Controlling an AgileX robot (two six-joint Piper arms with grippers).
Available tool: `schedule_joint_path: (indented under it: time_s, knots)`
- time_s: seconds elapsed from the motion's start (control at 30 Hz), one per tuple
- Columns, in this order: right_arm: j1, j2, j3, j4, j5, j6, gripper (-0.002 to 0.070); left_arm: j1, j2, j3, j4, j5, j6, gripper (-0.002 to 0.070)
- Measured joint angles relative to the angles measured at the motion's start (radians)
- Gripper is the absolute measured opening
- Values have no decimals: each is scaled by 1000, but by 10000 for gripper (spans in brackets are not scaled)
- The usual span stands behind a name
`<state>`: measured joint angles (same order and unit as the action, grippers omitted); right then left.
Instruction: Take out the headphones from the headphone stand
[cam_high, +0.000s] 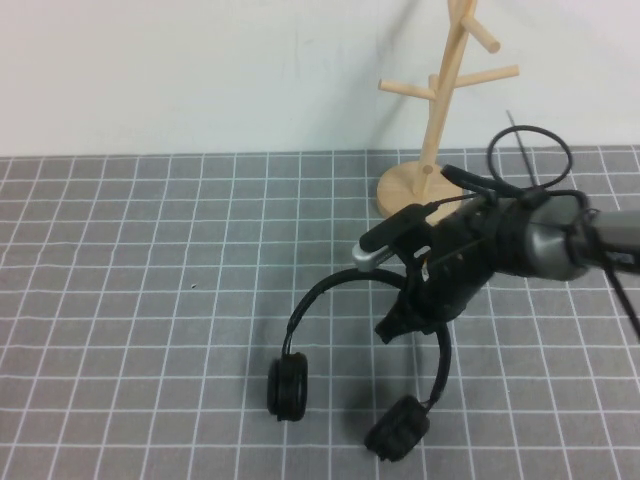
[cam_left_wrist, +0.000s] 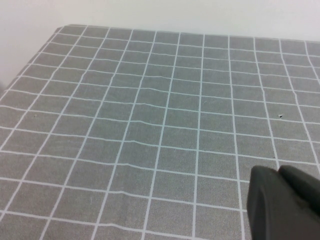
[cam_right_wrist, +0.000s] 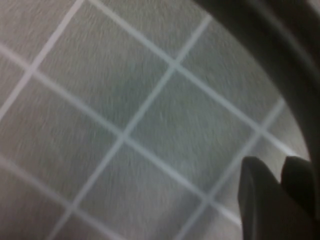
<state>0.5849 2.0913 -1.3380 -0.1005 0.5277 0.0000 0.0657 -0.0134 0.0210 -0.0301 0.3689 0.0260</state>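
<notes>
Headphones: the headphones (cam_high: 300, 315) are off the stand and sit in front of it, toward the robot, in the right half of the grid-patterned surface (cam_high: 150, 300). The thin headband arches upward; the two round ear cups are at the low end, one at the left and one further right and nearer the robot. The cups appear to rest on or just above the surface; contact cannot be confirmed.

Headphone stand: the headphone stand (cam_high: 440, 110) stands upright right of the centre of the surface, near the wall. Its pegs are bare. Round base on the surface, well apart from the ear cups.

Right hand: the right hand (cam_high: 410, 315) is at the top of the headband, between the stand base and the ear cups, pointing down and toward the robot's left. It is clamped on the headband. In the right wrist view, the dark fingertips (cam_right_wrist: 265, 200) sit close together beside a dark curved band at the frame edge, above the grid.

Left hand: seen only in the left wrist view, where the left hand (cam_left_wrist: 280, 200) hangs over a bare part of the surface (cam_left_wrist: 150, 125). The two dark fingertips lie together, nothing between them.
</notes>
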Motion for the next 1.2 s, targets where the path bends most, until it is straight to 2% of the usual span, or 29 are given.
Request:
schedule_joint_path:
  time_s: [0.07,0.13,0.23,0.3,0.33,0.4,0.43,0.5,0.67,0.73,0.9,1.2]
  knots:
    - [0,32,-37,2,29,0,59,0,0,0,0,0,0,-4]
    - [0,47,-61,4,38,0,97,0,0,0,0,0,0,-4]
    - [0,50,-86,4,49,0,247,0,0,0,0,0,0,-4]
    - [0,50,-103,-1,64,6,372,0,0,0,0,0,0,-4]
    - [0,50,-110,-1,74,11,412,0,0,0,0,0,0,-4]
    - [0,50,-128,-1,108,23,440,0,0,0,0,0,0,-4]
    - [0,45,-132,-1,127,24,435,0,0,0,0,0,0,-4]
    - [0,16,-134,1,171,24,379,0,0,0,0,0,0,-5]
    - [0,-130,-124,38,259,35,145,0,0,0,0,0,0,-4]
    - [0,-219,-99,61,266,46,88,0,0,0,0,0,0,-4]
    - [0,-457,-1,117,297,54,50,0,0,0,0,0,0,-4]
    - [0,-764,34,75,521,62,-2,0,0,0,0,0,0,-4]
